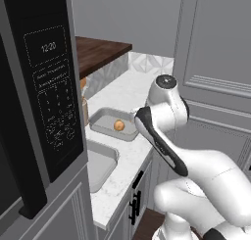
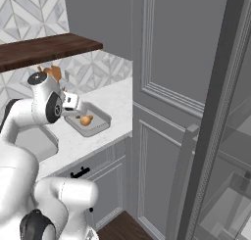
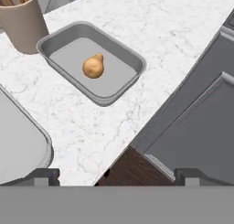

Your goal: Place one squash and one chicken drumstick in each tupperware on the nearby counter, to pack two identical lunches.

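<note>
A small tan-orange squash lies alone in the far grey tupperware, also seen as the squash in its tupperware and the squash in its tupperware. A second tupperware sits nearer on the white marbled counter, with nothing showing in its visible part. My gripper is open and holds nothing. It hovers over the counter's front edge, short of the squash's tupperware. The chicken drumstick is out of view.
A tan utensil cup stands just behind the far tray. A dark microwave fills the left, beside a brown wooden shelf. A tall grey cabinet panel bounds the counter on the right. Below are grey cabinets with black handles.
</note>
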